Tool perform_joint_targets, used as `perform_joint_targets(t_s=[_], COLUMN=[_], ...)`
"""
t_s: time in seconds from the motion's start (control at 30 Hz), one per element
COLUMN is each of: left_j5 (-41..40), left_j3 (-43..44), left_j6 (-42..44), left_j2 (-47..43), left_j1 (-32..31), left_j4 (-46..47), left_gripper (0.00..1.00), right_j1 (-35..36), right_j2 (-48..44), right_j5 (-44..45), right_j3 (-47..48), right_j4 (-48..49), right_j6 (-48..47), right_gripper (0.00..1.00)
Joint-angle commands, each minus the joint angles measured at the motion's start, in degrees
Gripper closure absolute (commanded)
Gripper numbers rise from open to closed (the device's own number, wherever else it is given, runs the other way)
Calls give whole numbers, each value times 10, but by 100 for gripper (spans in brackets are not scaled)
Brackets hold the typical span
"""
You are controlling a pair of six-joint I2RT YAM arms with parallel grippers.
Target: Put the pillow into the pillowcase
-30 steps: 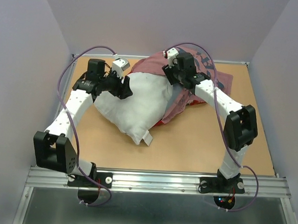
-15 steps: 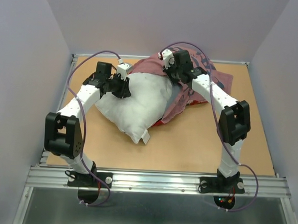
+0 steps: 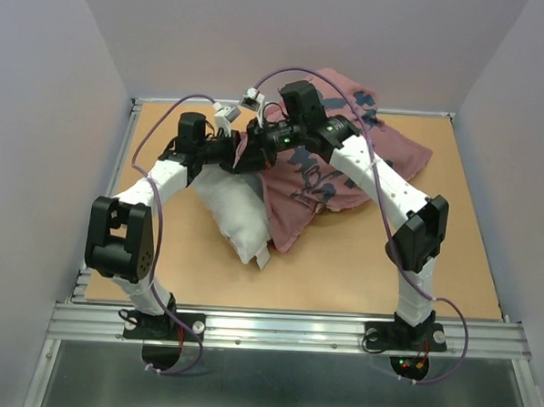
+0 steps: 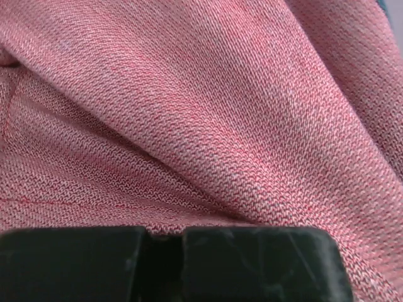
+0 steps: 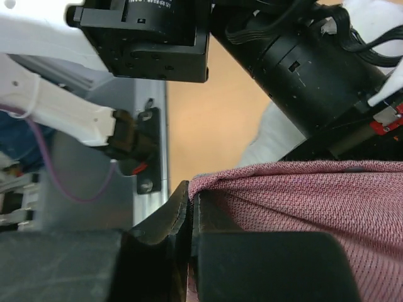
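The pillowcase [image 3: 338, 161], dull pinkish-red with dark blue characters, is lifted at its left edge and draped over the right part of the white pillow [image 3: 235, 211]. Both grippers meet at that raised edge. My right gripper [image 3: 257, 141] is shut on the hem of the pillowcase [image 5: 302, 195], its jaws [image 5: 191, 195] pinching the cloth. My left gripper [image 3: 241, 154] is just beside it, shut on the pillowcase [image 4: 201, 113], whose cloth fills the left wrist view down to the closed jaws [image 4: 165, 231]. A strip of pillow [image 5: 271, 138] shows below the left arm in the right wrist view.
The brown tabletop [image 3: 370, 254] is walled in by grey panels on three sides. An aluminium rail [image 3: 293, 328] runs along the near edge by the arm bases. Purple cables [image 3: 158, 115] loop above both arms. A small white tag [image 3: 267, 255] hangs at the pillow's near corner.
Both grippers have shut. The right gripper moved left with the pillowcase edge, pulling the cloth up and over the pillow's right half. The left gripper shifted right to meet it.
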Motion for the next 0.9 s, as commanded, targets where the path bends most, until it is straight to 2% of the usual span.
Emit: perform_joint_targets(t_s=[0.0, 0.1, 0.2, 0.23, 0.3, 0.4, 0.43, 0.47, 0.5, 0.53, 0.6, 0.7, 0.77, 0.8, 0.83, 0.87], left_j5=[38, 36, 21, 16, 13, -1, -11, -15, -20, -24, -39, -54, -51, -49, -48, -46], left_j3=[-43, -90, -152, -169, -220, -273, -285, -287, -289, -287, -273, -229, -206, -206, -209, -221], left_j6=[-127, -157, -188, -204, -276, -381, -404, -428, -459, -515, -566, -609, -607, -607, -605, -600], left_j2=[-77, -106, -127, -129, -126, -107, -93, -83, -72, -60, -25, 1, 9, 14, 17, 24], left_j1=[-13, -15, -15, -16, -17, -19, -19, -19, -19, -19, -19, -12, 0, 15, 23, 31], left_j4=[185, 202, 223, 257, 340, 464, 490, 554, 555, 630, 727, 772, 775, 776, 775, 768], left_gripper=[100, 100, 100, 100, 100, 100, 100, 100, 100, 100, 100, 100, 100, 100, 100, 100], right_j1=[-48, -105, -114, -114, -111, -83, -69, -33, -12, 8, 56, 75, 75, 73, 70, 63], right_j2=[11, 14, 6, 10, 31, 55, 65, 68, 67, 54, 35, -20, -78, -97, -113, -125], right_j5=[-122, -69, -28, -23, -32, -34, -39, -48, -56, -70, -78, -68, -13, 22, 88, 111], right_j3=[-10, -74, -105, -109, -83, 30, 86, 101, 110, 110, 88, 27, -45, -133, -174, -208], right_j4=[25, 26, 26, 29, 38, 48, 49, 48, 47, 48, 49, 57, 81, 90, 118, 130], right_j6=[78, 67, 39, 37, 61, 78, 85, 88, 87, 83, 70, 70, 54, 43, 36, 30], right_gripper=[99, 99, 99, 99, 99, 99, 99, 99, 99, 99, 99, 99, 99, 99, 99, 99])
